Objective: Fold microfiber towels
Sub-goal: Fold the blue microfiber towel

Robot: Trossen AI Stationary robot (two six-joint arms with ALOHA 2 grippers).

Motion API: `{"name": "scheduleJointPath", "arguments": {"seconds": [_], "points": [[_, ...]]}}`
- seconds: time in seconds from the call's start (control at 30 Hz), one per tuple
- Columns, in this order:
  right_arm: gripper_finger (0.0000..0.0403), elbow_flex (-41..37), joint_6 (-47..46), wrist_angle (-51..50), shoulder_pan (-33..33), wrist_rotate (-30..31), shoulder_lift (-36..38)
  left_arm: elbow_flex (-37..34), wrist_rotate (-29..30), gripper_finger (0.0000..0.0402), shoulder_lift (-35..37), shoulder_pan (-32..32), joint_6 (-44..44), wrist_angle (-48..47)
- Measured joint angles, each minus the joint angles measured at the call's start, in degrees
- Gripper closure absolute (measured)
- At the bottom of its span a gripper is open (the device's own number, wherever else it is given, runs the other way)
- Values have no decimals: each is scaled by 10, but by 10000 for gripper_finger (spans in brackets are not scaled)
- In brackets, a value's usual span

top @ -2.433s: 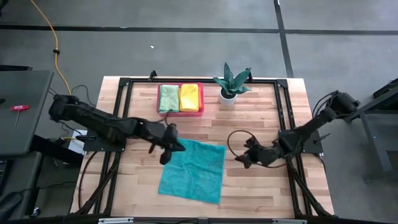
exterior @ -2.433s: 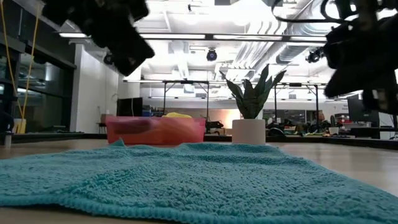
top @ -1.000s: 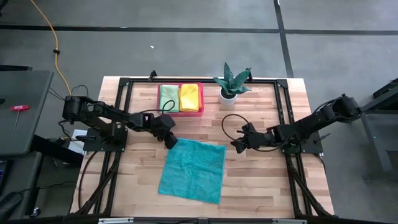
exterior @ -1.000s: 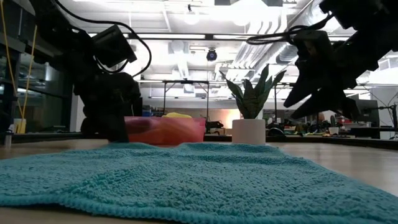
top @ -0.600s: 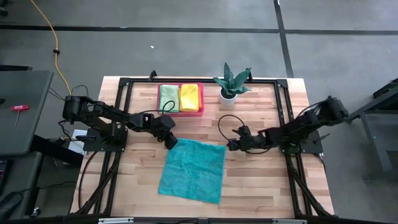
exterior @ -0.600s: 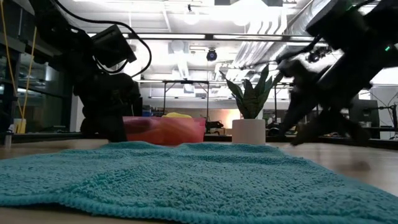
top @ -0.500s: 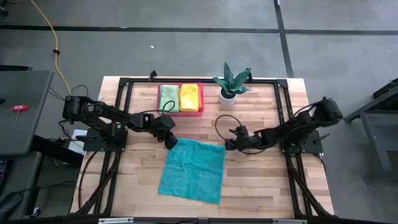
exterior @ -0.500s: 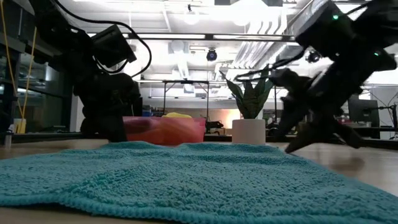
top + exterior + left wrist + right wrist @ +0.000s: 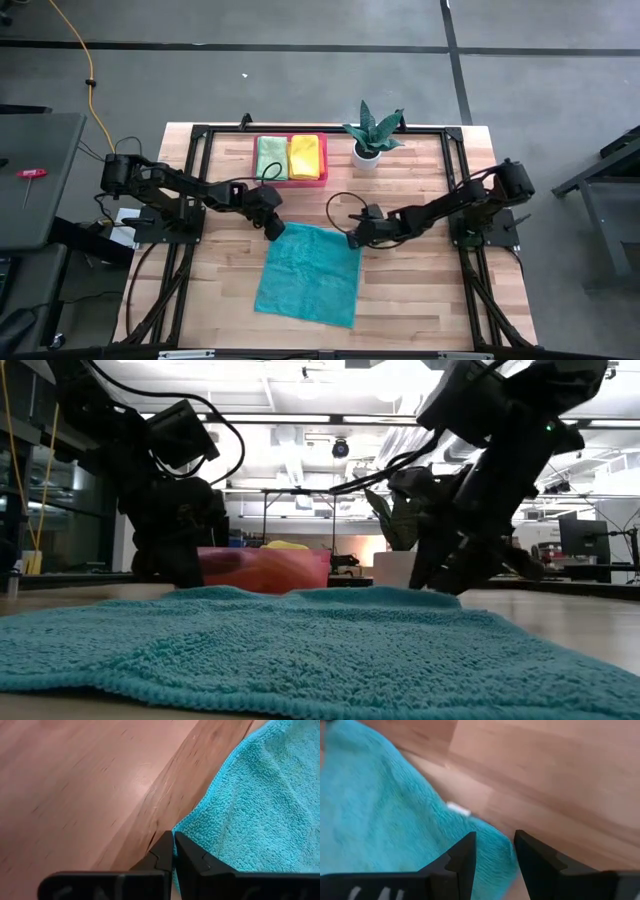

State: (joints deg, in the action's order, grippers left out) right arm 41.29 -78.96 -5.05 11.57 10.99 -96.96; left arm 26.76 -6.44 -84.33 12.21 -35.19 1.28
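Note:
A teal towel (image 9: 310, 275) lies spread flat on the wooden table. My left gripper (image 9: 275, 228) sits at its far left corner, shut on it (image 9: 173, 837). My right gripper (image 9: 352, 238) is down low at the far right corner. It is open, and its two fingers (image 9: 465, 852) stand on either side of that corner (image 9: 495, 845). A light green towel (image 9: 271, 157) and a yellow towel (image 9: 305, 156) lie folded in the pink tray (image 9: 290, 181) at the far side. My left gripper pinches the towel's far left corner (image 9: 186, 822) at its edge, between the two fingertips. The fingers slant down from the table's left. The corner stays low on the table and the rest of the towel lies flat.
A potted plant (image 9: 370, 135) in a white pot stands right of the tray, just behind my right arm. A black frame (image 9: 200, 135) runs along the table's edges. Bare wood lies on both sides of the teal towel.
My right gripper has travelled toward the table's left edge and come down to the towel's far right corner. The towel lies as it did.

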Motion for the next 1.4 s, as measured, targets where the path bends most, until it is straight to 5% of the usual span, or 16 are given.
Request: {"name": "scheduleJointPath", "arguments": {"seconds": [0.4,0.63,0.8,1.1,1.4], "points": [[276,0,-3,-32,-2,-23,11,0,5,401,0,0,14,0],[386,-2,-4,-41,-19,-14,10,0,6,402,0,0,-5,4],[396,-1,20,-45,-35,-8,20,0,-17,401,9,1,-27,35],[402,-4,132,-218,-98,14,137,44,-16,401,35,48,-15,15],[402,-3,206,-221,-148,47,242,102,26,401,36,78,85,0]]}}
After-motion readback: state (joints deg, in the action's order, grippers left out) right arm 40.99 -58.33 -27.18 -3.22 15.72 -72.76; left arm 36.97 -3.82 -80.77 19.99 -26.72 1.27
